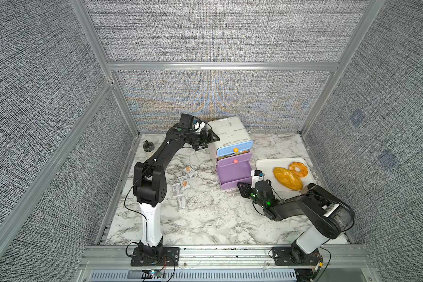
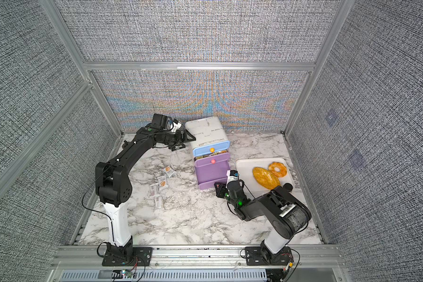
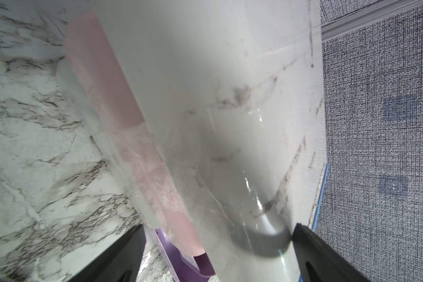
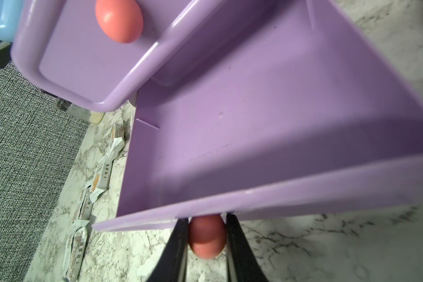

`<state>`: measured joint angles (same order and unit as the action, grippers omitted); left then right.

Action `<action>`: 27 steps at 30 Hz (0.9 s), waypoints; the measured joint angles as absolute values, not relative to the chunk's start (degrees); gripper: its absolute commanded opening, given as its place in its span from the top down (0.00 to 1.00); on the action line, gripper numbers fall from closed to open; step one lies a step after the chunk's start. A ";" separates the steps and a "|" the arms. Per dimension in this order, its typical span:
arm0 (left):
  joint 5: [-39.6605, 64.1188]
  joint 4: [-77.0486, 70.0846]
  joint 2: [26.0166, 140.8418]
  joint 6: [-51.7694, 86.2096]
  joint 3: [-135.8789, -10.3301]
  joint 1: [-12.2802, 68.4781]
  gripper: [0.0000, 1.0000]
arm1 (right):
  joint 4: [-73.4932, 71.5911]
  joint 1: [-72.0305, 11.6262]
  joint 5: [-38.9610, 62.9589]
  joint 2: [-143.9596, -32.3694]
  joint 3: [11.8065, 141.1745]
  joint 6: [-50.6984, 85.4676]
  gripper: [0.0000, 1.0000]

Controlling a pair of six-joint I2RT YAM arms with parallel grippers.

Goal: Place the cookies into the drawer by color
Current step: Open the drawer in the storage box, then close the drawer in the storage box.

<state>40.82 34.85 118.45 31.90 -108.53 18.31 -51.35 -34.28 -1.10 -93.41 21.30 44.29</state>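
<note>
The drawer (image 1: 227, 131) is a white cabinet at the back. Its blue top drawer (image 1: 235, 150) is shut and its middle purple drawer (image 4: 83, 61) stands slightly out. The bottom purple drawer (image 1: 232, 175) is pulled far out, and its inside (image 4: 242, 127) is bare. My right gripper (image 4: 206, 234) is shut on that drawer's pink-red knob (image 4: 206, 240). My left gripper (image 1: 206, 141) is open, its jaws straddling the cabinet's left side (image 3: 230, 122). Several white cookies (image 1: 184, 182) lie on the marble left of the cabinet, also in the right wrist view (image 4: 105, 175).
A white tray (image 1: 261, 166) to the right of the cabinet holds an orange bread loaf (image 1: 287, 178) and a ring pastry (image 1: 298, 169). A small jar with a black lid (image 1: 147, 147) stands at the far left. Grey walls enclose the marble table (image 1: 205, 219).
</note>
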 measured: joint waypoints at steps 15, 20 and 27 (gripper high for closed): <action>37.08 35.18 107.37 30.55 -107.37 17.85 0.01 | -33.61 -32.84 -1.15 -79.48 29.61 37.15 0.52; 32.51 35.24 101.54 30.17 -104.84 17.80 0.01 | -30.92 -28.69 2.31 -82.43 36.16 34.61 0.67; 26.52 32.64 86.54 32.34 -84.14 17.85 0.01 | -30.28 -24.88 9.47 -93.06 46.39 32.40 0.81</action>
